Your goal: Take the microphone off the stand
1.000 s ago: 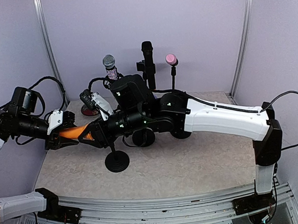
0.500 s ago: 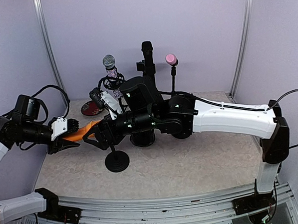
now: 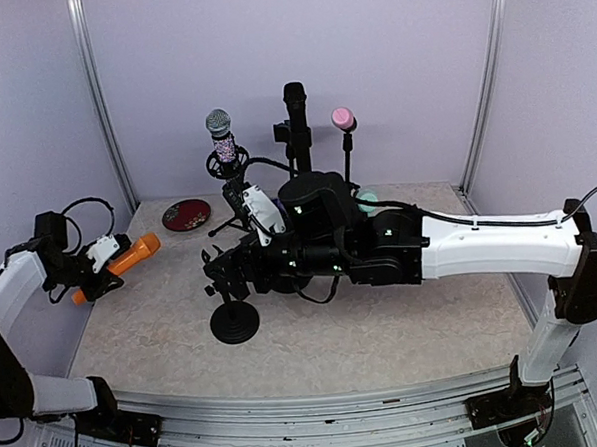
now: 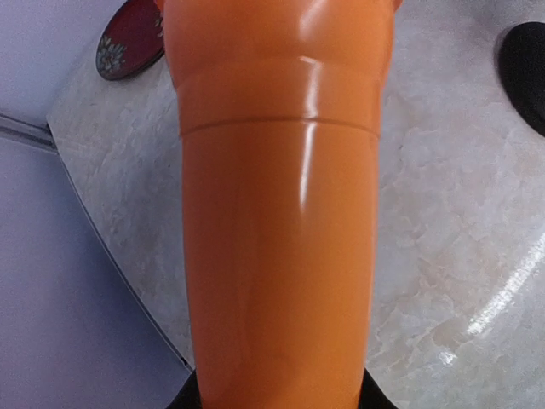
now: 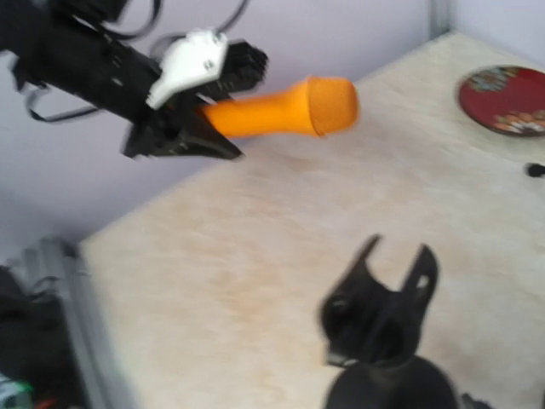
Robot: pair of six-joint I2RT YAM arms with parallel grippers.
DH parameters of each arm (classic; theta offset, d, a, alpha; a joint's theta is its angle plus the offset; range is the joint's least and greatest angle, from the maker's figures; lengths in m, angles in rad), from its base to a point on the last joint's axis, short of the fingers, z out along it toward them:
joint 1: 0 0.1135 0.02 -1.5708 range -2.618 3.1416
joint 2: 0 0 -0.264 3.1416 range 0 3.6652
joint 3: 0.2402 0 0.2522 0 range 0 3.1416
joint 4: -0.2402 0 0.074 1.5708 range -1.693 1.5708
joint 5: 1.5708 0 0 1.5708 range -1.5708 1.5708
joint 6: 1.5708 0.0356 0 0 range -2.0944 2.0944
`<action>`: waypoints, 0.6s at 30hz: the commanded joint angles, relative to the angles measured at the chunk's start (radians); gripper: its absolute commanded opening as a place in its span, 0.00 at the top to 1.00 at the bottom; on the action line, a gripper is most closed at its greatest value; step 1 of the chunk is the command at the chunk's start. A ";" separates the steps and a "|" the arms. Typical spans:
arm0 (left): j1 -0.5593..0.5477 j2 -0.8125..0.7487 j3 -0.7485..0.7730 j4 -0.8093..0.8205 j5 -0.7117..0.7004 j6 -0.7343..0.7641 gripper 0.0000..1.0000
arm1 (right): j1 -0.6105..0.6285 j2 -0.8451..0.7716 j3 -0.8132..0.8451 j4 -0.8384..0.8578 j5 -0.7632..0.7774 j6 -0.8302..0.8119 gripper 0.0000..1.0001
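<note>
Currently, the left gripper [image 3: 103, 272] is clamped on the microphone [image 3: 136, 254], with its jaws closed around the orange handle toward the tail end. The microphone is held above the left edge of the table [image 3: 384, 329], well apart from the stand [image 3: 234, 323]. Its long axis lies nearly level. The head is slightly raised and points toward the table centre, and the tail points toward the left wall. The right gripper [image 3: 219, 271] hovers at the top of the stand; it is wide open. The clip [image 5: 379, 298] on the stand is empty, with its prongs pointing up.
</note>
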 commanded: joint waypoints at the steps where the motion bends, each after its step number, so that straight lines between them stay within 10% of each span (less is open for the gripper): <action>1: 0.005 0.102 -0.052 0.298 -0.131 -0.143 0.78 | -0.005 0.113 0.060 0.007 0.157 -0.079 0.07; 11: -0.013 0.349 -0.125 0.622 -0.336 -0.225 0.78 | -0.051 0.309 0.221 -0.017 0.156 -0.148 0.09; 18: -0.024 0.461 -0.157 0.686 -0.409 -0.174 0.50 | -0.062 0.447 0.408 -0.094 0.161 -0.200 0.16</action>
